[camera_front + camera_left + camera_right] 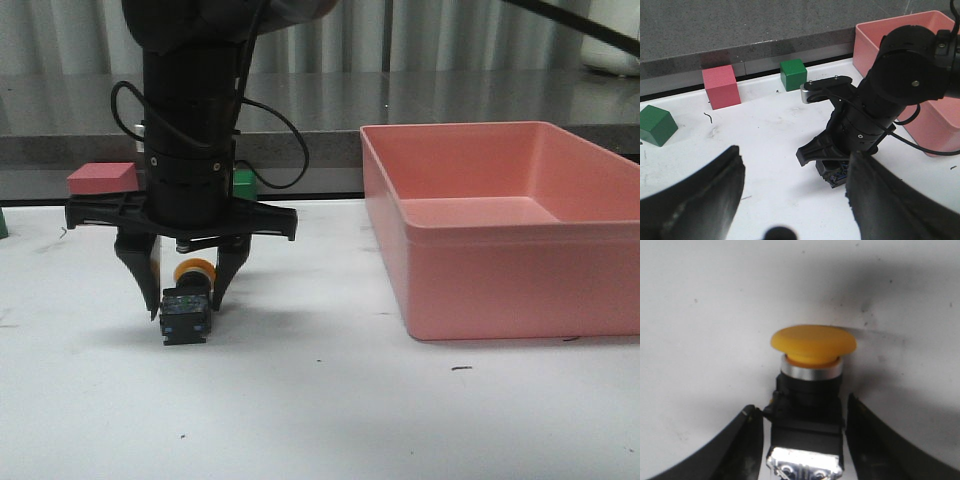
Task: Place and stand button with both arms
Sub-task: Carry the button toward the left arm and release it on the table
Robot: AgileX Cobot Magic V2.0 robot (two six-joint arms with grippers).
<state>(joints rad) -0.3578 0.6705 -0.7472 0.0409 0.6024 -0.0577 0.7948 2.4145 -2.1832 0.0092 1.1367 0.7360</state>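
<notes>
A: What sits nearest the front of the table?

B: The button point(187, 303). It lies on its side on the white table point(320, 410), left of the middle, with its black base toward the front and its yellow cap pointing away toward the back. The right gripper point(186, 293) hangs straight down over it.

A: Is that gripper squeezing it?

B: In the right wrist view the two dark fingers point(742, 445) stand on either side of the black base of the button point(810, 405), set narrowly. The left one seems to touch a corner of the base; the other shows a thin gap. I cannot tell whether the grip is firm. The cap reaches out past the fingertips over bare table.

A: And the left gripper?

B: It shows only in its own wrist view. Its fingers point(705, 200) are spread wide with nothing between them, held above the table and looking toward the right arm point(890, 95) and the button point(837, 174) under it.

A: What lies farther back?

B: To the right stands a pink bin point(500, 290), well apart from the button. Behind the right arm, near the back edge, are a pink block point(102, 179) and a green block point(243, 183) that is mostly hidden. The left wrist view shows a second green block point(657, 125), off to the side of the pink block point(720, 86). Beyond the table runs a grey ledge point(400, 110).
</notes>
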